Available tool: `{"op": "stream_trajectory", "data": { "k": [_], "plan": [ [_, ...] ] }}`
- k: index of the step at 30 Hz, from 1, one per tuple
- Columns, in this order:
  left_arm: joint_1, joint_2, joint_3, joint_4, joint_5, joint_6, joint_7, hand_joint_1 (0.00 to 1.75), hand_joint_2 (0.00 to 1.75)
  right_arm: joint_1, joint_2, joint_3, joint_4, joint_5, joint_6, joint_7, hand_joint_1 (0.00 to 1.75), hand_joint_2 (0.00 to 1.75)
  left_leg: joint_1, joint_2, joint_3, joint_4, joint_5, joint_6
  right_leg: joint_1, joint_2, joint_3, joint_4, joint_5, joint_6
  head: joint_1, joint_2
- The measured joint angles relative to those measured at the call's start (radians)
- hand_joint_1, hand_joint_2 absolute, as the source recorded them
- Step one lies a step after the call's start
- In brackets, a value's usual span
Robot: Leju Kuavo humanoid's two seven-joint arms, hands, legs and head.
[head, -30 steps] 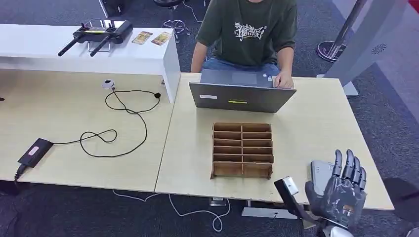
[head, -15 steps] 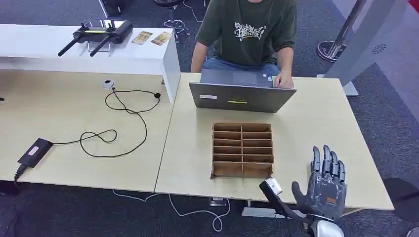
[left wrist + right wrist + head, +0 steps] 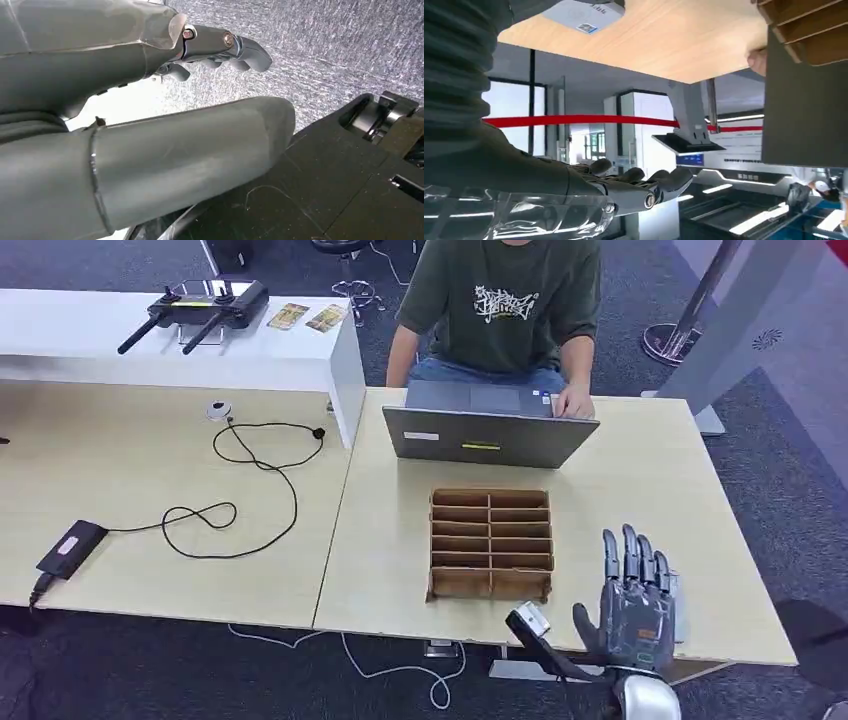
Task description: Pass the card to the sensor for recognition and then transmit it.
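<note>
Two cards (image 3: pixel 288 315) (image 3: pixel 327 317) lie on the white shelf (image 3: pixel 250 355) at the back left, far from both hands. The sensor (image 3: pixel 584 12), a flat light-grey box with a small label, lies near the table's front right edge. In the head view my right hand (image 3: pixel 635 590) hovers over it and covers most of it. That hand (image 3: pixel 624 192) holds nothing, with its fingers straight and slightly apart. My left hand (image 3: pixel 175 150) hangs low over grey carpet and holds nothing.
A brown divided wooden tray (image 3: pixel 491 543) sits mid-table, left of my right hand. Behind it a person (image 3: pixel 500 300) works at an open laptop (image 3: pixel 490 435). A black cable (image 3: pixel 250 490), a power brick (image 3: pixel 70 545) and a controller (image 3: pixel 195 305) lie on the left.
My right hand has slid left along the table's front edge and now covers the sensor, which earlier lay partly in sight beside it.
</note>
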Motion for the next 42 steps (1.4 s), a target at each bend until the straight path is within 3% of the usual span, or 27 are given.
{"op": "stream_trajectory", "data": {
  "k": [6,15,42],
  "plan": [
    [-0.001,0.000,0.000,0.000,0.000,0.000,-0.003,0.00,0.00,-0.032,0.004,0.001,0.058,0.000,-0.015,-0.084,0.00,1.75,0.000,0.000,0.000,0.000,0.000,0.000,0.000,0.000,0.000,0.000,0.000,0.000,0.000,0.000],
    [-0.001,0.000,0.000,0.000,0.001,0.002,-0.006,0.00,0.00,-0.057,0.043,-0.002,0.118,0.000,-0.023,-0.161,0.00,1.75,0.000,0.000,0.000,0.000,0.000,0.000,0.000,0.000,0.000,0.000,0.000,0.000,0.000,0.000],
    [-0.001,0.000,0.000,0.000,0.011,0.013,-0.011,0.00,0.00,-0.116,0.144,-0.057,0.299,-0.001,-0.029,-0.229,0.00,1.75,0.000,0.000,0.000,0.000,0.000,0.000,0.000,0.000,0.000,0.000,0.000,0.000,0.000,0.000]
  ]
}}
